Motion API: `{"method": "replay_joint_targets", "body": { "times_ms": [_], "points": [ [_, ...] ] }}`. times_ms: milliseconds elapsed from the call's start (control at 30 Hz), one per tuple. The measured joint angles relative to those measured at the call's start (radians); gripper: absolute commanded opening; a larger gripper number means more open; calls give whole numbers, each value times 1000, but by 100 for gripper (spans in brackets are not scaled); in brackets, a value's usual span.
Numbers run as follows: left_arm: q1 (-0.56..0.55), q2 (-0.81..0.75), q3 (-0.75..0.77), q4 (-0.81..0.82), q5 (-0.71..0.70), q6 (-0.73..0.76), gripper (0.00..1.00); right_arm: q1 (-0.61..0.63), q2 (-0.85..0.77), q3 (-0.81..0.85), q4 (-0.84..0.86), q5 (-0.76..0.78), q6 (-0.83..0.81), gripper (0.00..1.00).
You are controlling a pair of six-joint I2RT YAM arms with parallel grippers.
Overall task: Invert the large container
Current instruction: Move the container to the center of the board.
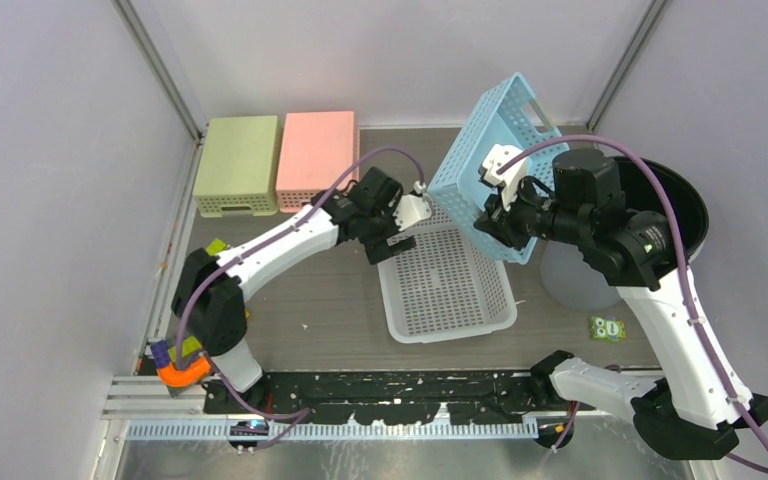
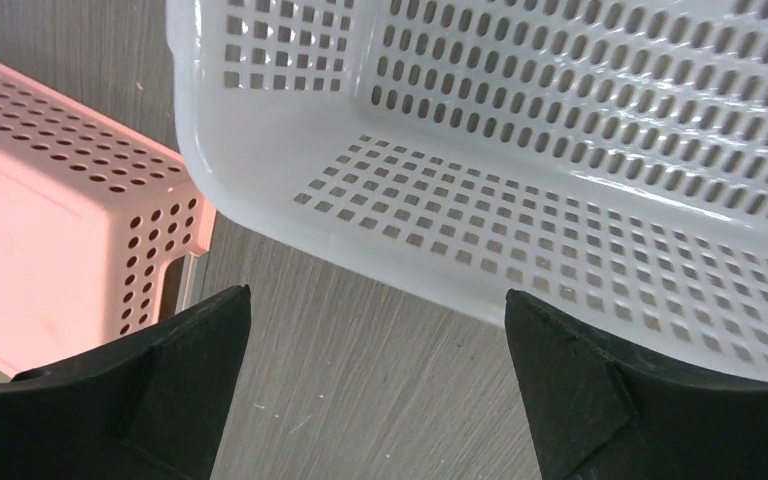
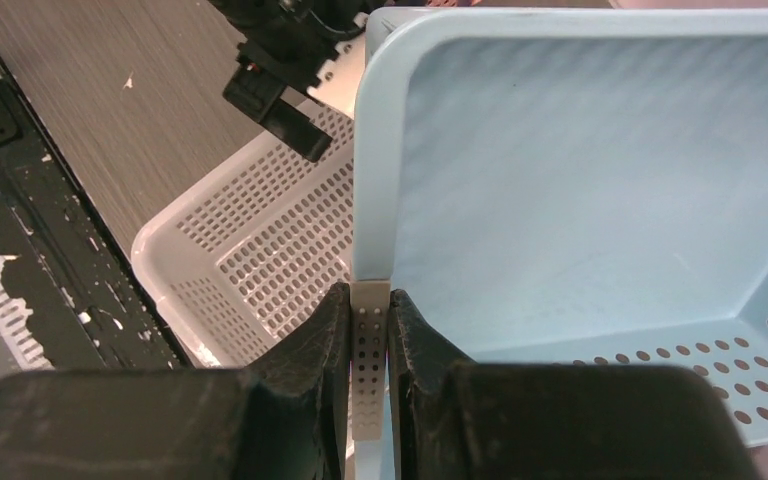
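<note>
While the right pincer (image 3: 370, 335) clamps its rim, the blue basket (image 1: 495, 150) hangs tilted above the white basket (image 1: 440, 300) at mid-counter. It looks light, stiff and slick, so the rim wall seems the surest hold. The left pincer (image 2: 375, 330) gapes empty over the white basket's corner. Baskets number four: one blue, one white, one pink basket (image 1: 315, 155) and one green basket (image 1: 237, 160) at the far left corner.

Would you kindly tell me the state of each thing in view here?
Blue basket: held off the table, tilted on edge.
White basket: upright on the table.
Pink basket: upside down on the table.
Green basket: upside down on the table.
Left pincer: open, holding nothing.
Right pincer: shut on the blue basket's rim.
</note>
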Motion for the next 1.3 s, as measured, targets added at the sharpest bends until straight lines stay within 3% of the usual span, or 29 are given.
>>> {"method": "replay_joint_targets", "body": {
  "times_ms": [233,567,900,1300],
  "points": [
    [-21,91,26,0,-119,-30,100,-8,-6,-31,0,-25,6,1],
    [-22,76,5,-58,-213,0,100,-10,-16,-31,6,-48,7,1],
    [8,-164,-213,-173,-232,57,100,-10,-9,-44,71,-129,93,1],
    [72,-473,-362,-401,-96,169,100,-31,72,-44,113,-195,196,1]
  ]
}}
